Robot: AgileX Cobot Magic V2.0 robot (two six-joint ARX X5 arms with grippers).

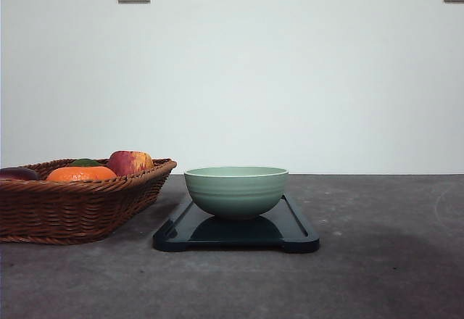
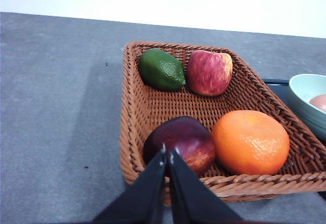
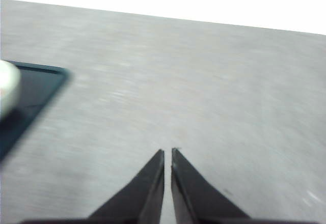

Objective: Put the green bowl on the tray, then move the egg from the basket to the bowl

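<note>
The green bowl (image 1: 235, 191) sits upright on the tray (image 1: 293, 233), which lies flat on the grey surface (image 1: 384, 261) just to the right of the basket (image 1: 72, 206) in the front view. In the left wrist view, part of the bowl's pale rim shows at the edge, and inside it rests the egg (image 2: 319, 102) — a small reddish-brown curve against the light interior. The basket holds four fruits: a green lime-like fruit (image 2: 161, 70) and a red-yellow apple (image 2: 209, 73) side by side and touching at one end, and a dark purple-red fruit (image 2: 181, 143) beside an orange (image 2: 250, 142) at the other. The left end effector (image 2: 167, 154) hovers over the basket's rim near the dark fruit, its two black fingers pressed nearly together and grasping nothing. The right end effector (image 3: 167, 152) is likewise clenched and empty, poised above bare surface — a corner of the tray and a blurred bit of the bowl lie off to one side, well apart from its fingertips.
</note>
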